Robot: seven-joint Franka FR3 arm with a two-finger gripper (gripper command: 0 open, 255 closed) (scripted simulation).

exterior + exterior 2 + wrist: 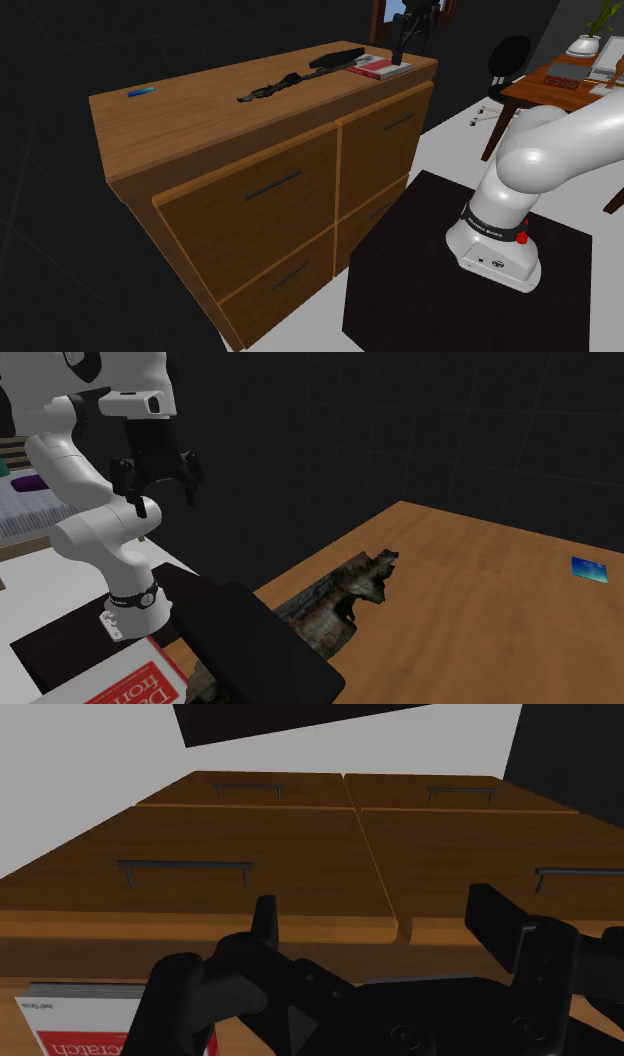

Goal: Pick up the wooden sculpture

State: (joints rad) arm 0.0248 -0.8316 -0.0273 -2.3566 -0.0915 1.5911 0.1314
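Shoulder view, left to right.

1. Cabinet (200, 105), wood, count one. Front carries four drawers (260, 210) in two columns of two, each with one dark bar handle (272, 184); four handles in all.
2. Blue card (141, 92), small and flat, count one. Lies near the top's left end.
3. Sculpture (270, 88), count one. Long, dark, mottled and ragged-edged. Lies flat about mid-top, between the blue card and the black slab, well apart from the card. Its right end reaches the slab; contact there cannot be told.
4. Black slab (337, 58), flat, count one. Lies on the top, beside the book.
5. Book (375, 67), red and white cover, count one. Lies at the top's right end.
6. Gripper (408, 28), count one. Hangs above the book end, well apart from the sculpture. In the wrist view its two fingers (264, 919) stand wide apart with nothing between them.
7. Office chair (512, 55), black, count one.
8. Arm (530, 160), white, count one, on a dark stand (400, 290).
9. Desk (545, 90), wood, count one, bearing one potted plant (583, 45).
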